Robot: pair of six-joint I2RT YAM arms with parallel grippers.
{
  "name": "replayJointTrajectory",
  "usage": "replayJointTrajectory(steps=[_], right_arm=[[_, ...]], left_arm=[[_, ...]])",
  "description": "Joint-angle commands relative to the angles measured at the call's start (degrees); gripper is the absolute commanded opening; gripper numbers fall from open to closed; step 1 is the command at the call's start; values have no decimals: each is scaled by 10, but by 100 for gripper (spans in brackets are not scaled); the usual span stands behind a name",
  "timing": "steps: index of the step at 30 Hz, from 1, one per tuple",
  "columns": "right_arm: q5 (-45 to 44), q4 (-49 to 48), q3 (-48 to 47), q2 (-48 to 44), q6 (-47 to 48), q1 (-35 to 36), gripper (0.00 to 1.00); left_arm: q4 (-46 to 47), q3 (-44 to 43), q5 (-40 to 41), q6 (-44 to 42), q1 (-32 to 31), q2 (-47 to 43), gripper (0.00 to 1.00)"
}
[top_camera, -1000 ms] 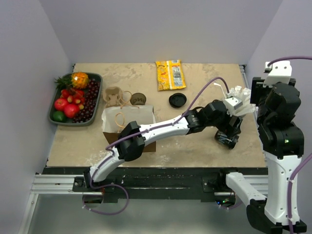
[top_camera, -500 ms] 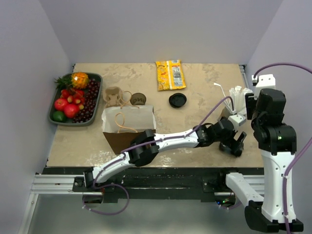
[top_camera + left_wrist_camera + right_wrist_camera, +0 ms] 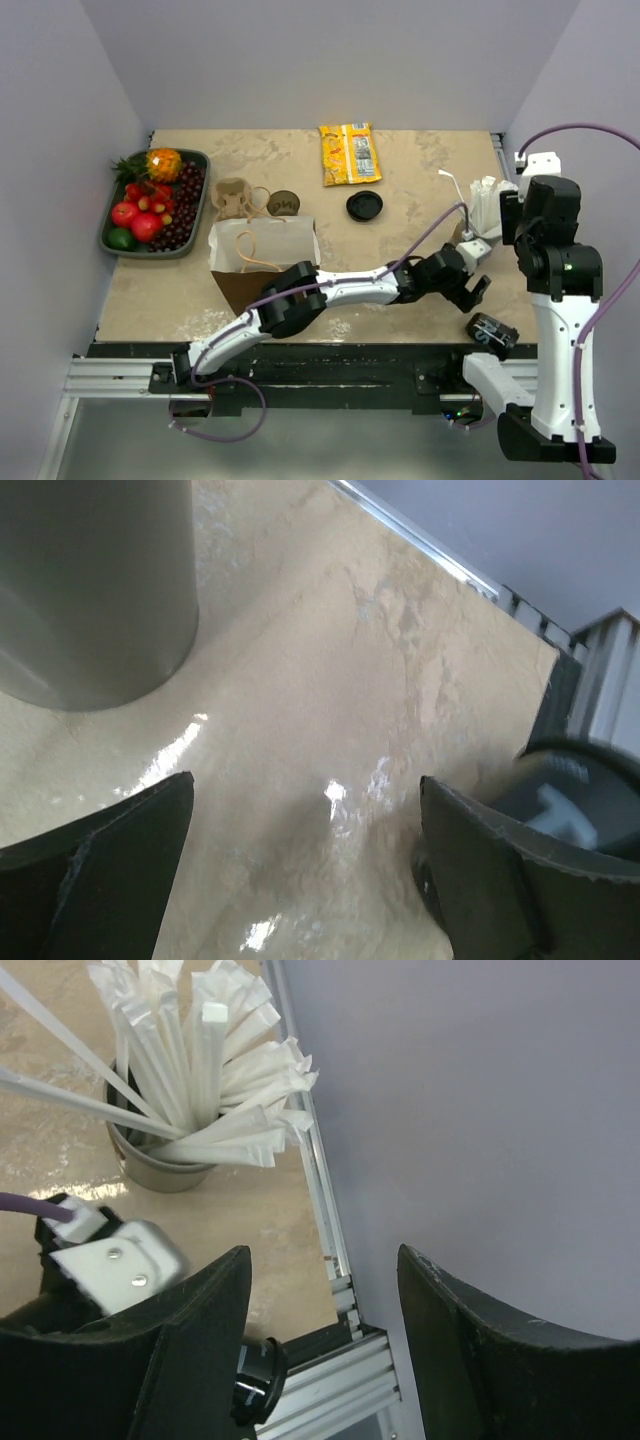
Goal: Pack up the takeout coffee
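Dark coffee cup [image 3: 492, 334] lying on its side at the near right corner of the desk [image 3: 420, 170], right at the edge by the metal rail. Left hand [image 3: 471, 289] just beside it, fingers apart, empty. Right hand [image 3: 320, 1260] up by the wall above the straw holder [image 3: 160, 1165], fingers apart, empty. Bare room between paper bag [image 3: 262, 250] and cup.

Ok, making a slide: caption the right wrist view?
Open right gripper facing a cup of wrapped straws at the table edge.
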State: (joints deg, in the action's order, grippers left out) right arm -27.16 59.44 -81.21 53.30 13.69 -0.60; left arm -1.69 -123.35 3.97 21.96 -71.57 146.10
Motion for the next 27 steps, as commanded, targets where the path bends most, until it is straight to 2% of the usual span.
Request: replayJointTrajectory(steps=[1, 2, 3, 6, 8, 11, 12, 16, 19, 20, 22, 23, 27], right_arm=[[23, 51, 7, -21, -11, -27, 62], [16, 63, 8, -22, -3, -28, 62], [9, 78, 7, -22, 13, -28, 62], [23, 156, -3, -36, 44, -34, 61], [29, 189, 24, -45, 44, -34, 60], [47, 209, 104, -81, 93, -34, 64], [56, 202, 117, -93, 144, -34, 64], [139, 205, 142, -123, 243, -34, 66], [196, 206, 141, -123, 325, -35, 66], [219, 205, 144, -125, 396, -34, 66], [233, 205, 161, -144, 474, -34, 67], [237, 206, 169, -151, 550, -34, 68], [243, 206, 223, -169, 716, -34, 68]], left_arm=[[197, 217, -177, 23, 37, -156, 98], [247, 251, -192, 14, 40, -182, 98], [252, 288, -219, -1, 42, -204, 98], [231, 351, -233, -57, 42, -283, 99], [218, 375, -246, -74, 48, -327, 99], [202, 409, -261, -104, 58, -371, 99], [202, 429, -270, -107, 67, -381, 99], [174, 457, -334, -118, 100, -434, 98], [139, 471, -392, -164, 126, -477, 98], [129, 473, -408, -178, 136, -488, 98], [94, 475, -433, -215, 140, -521, 98], [86, 477, -439, -216, 143, -532, 98], [78, 496, -455, -247, 147, -587, 98]])
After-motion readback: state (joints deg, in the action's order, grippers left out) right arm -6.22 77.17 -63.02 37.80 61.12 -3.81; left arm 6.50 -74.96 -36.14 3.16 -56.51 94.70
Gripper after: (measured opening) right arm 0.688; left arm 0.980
